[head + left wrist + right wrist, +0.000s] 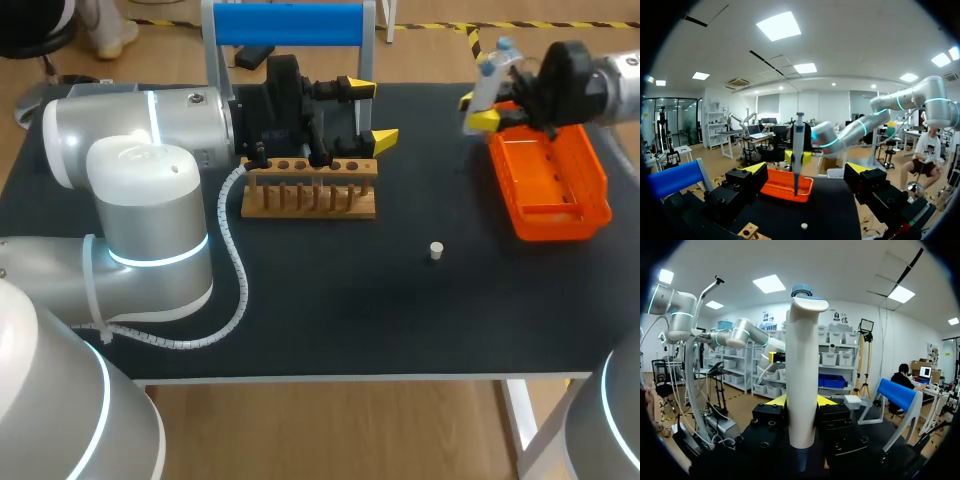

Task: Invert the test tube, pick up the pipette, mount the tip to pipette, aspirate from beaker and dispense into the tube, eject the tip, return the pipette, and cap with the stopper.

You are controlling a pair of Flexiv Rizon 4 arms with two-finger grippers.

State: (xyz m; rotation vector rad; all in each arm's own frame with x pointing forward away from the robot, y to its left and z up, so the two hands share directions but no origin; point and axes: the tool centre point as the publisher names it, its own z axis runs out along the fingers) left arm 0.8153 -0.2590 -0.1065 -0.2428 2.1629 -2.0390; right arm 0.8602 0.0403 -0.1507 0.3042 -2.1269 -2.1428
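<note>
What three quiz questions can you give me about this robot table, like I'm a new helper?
1. True or false: the right hand is shut on the pipette.
2. Which colour is the tray near that hand? A blue, B orange, C green.
3. Fill in: the small white stopper lies on the black ___.
Key: 1 true. 2 B. 3 table.
</note>
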